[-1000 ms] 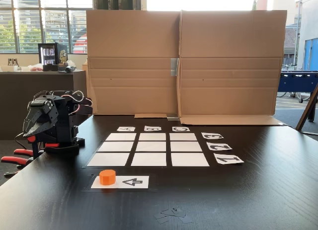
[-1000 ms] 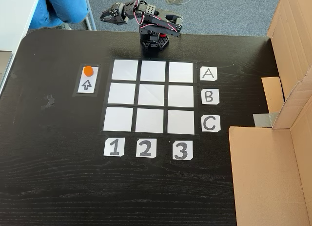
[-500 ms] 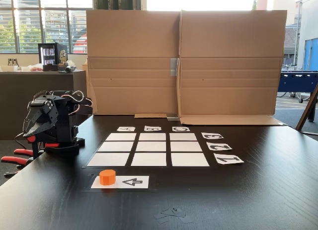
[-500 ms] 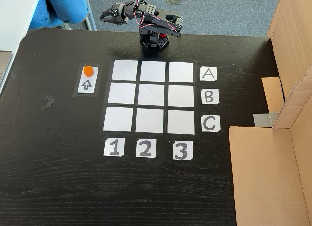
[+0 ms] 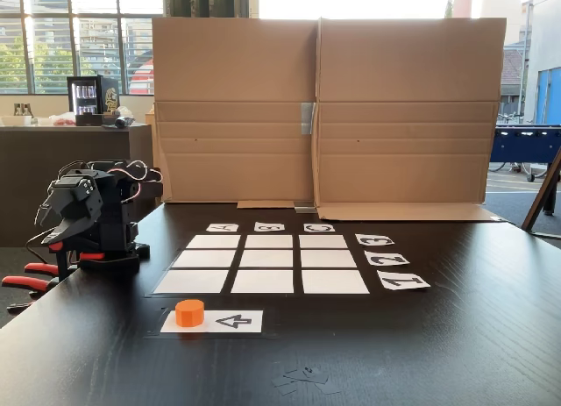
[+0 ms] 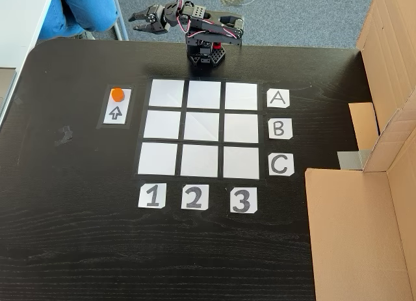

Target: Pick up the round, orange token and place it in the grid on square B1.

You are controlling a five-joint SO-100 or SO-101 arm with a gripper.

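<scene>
A folded cardboard screen [image 5: 324, 108] was stood along the black table's [image 5: 473, 336] far edge, and an arrow card [image 6: 116, 112] was laid nearer.

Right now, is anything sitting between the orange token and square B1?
Nothing visible does. The token sits on the arrow card, left of the grid in the view from above; square B1 and the table between are bare.

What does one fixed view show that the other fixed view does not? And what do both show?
A fixed view shows windows behind the upright cardboard wall. A fixed view from above shows the tags A and 1 clearly, so square B1 can be found. Both fixed views share the orange token on the arrow card, the empty grid and the pincer.
</scene>
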